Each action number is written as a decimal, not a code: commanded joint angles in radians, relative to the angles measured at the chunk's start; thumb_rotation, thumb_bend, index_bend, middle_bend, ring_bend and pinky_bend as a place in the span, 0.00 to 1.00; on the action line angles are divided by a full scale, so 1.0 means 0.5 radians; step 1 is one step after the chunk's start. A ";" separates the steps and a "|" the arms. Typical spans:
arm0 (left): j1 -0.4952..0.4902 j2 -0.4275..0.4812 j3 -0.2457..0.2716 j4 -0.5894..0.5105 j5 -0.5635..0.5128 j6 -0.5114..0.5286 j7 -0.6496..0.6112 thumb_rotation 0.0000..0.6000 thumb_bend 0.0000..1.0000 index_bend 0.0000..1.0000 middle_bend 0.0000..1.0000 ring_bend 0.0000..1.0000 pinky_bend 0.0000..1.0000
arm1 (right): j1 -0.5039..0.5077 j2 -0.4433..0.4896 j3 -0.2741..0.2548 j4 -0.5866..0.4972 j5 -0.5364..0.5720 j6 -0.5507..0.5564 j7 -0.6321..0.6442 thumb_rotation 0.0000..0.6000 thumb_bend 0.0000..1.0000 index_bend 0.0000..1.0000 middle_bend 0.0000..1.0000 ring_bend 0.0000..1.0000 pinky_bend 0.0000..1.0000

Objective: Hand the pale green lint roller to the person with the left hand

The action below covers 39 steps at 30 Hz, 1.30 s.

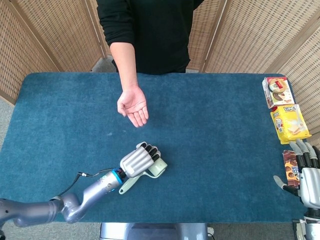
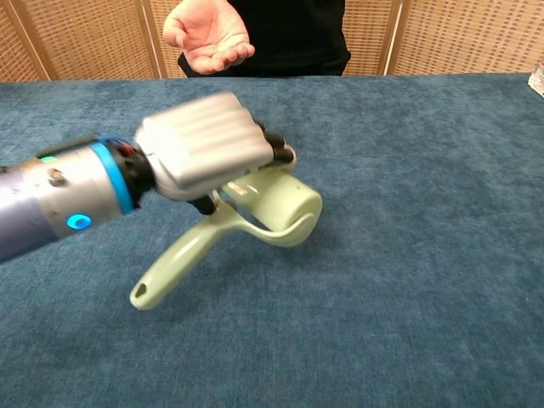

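On the blue counter [image 1: 225,150], below the person's open palm [image 1: 133,106], the left hand [image 2: 208,146] has its fingers wrapped over the pale green lint roller [image 2: 285,208] near the drum. It looks light, stiff, smooth plastic, best gripped where handle meets drum, since the long handle could swing. The right hand [image 1: 306,175] hovers with fingers apart, holding nothing, at the counter's edge.

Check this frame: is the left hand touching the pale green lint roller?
Touching. In the chest view the left hand has its fingers curled over the lint roller, which looks raised off the table.
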 commanded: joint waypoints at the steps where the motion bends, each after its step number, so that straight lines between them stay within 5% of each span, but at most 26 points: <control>1: 0.008 0.187 0.063 -0.136 0.218 0.176 -0.147 1.00 0.29 0.56 0.54 0.47 0.53 | 0.002 -0.007 -0.003 -0.001 -0.004 -0.003 -0.014 1.00 0.00 0.00 0.00 0.00 0.00; 7: -0.012 0.445 0.048 -0.323 0.458 0.365 -0.212 1.00 0.28 0.56 0.54 0.47 0.54 | 0.002 -0.019 -0.012 -0.003 -0.011 -0.003 -0.046 1.00 0.00 0.00 0.00 0.00 0.00; 16: -0.016 0.814 -0.126 -0.459 0.412 0.417 -0.204 1.00 0.27 0.56 0.54 0.47 0.54 | 0.011 -0.034 -0.015 0.000 -0.001 -0.024 -0.078 1.00 0.00 0.00 0.00 0.00 0.00; 24: -0.033 0.880 -0.251 -0.329 0.219 0.381 -0.292 1.00 0.27 0.56 0.54 0.47 0.54 | 0.018 -0.042 -0.007 0.002 0.021 -0.035 -0.093 1.00 0.00 0.00 0.00 0.00 0.00; 29: -0.064 0.750 -0.319 -0.203 -0.035 0.272 -0.245 1.00 0.27 0.56 0.52 0.47 0.54 | 0.019 -0.038 -0.003 0.004 0.034 -0.041 -0.085 1.00 0.00 0.00 0.00 0.00 0.00; 31: -0.067 0.724 -0.331 -0.206 -0.099 0.248 -0.210 1.00 0.27 0.49 0.41 0.41 0.51 | 0.019 -0.036 -0.002 0.005 0.037 -0.041 -0.082 1.00 0.00 0.00 0.00 0.00 0.00; 33: -0.065 0.705 -0.348 -0.239 -0.202 0.214 -0.143 1.00 0.26 0.24 0.16 0.27 0.44 | 0.020 -0.032 0.001 0.005 0.043 -0.043 -0.076 1.00 0.00 0.00 0.00 0.00 0.00; 35: -0.063 0.700 -0.364 -0.292 -0.280 0.197 -0.082 1.00 0.23 0.05 0.02 0.17 0.39 | 0.020 -0.029 0.004 0.006 0.048 -0.043 -0.073 1.00 0.00 0.00 0.00 0.00 0.00; 39: -0.067 0.709 -0.381 -0.369 -0.321 0.213 -0.022 1.00 0.16 0.00 0.00 0.10 0.37 | 0.023 -0.026 0.006 0.006 0.052 -0.047 -0.069 1.00 0.00 0.00 0.00 0.00 0.00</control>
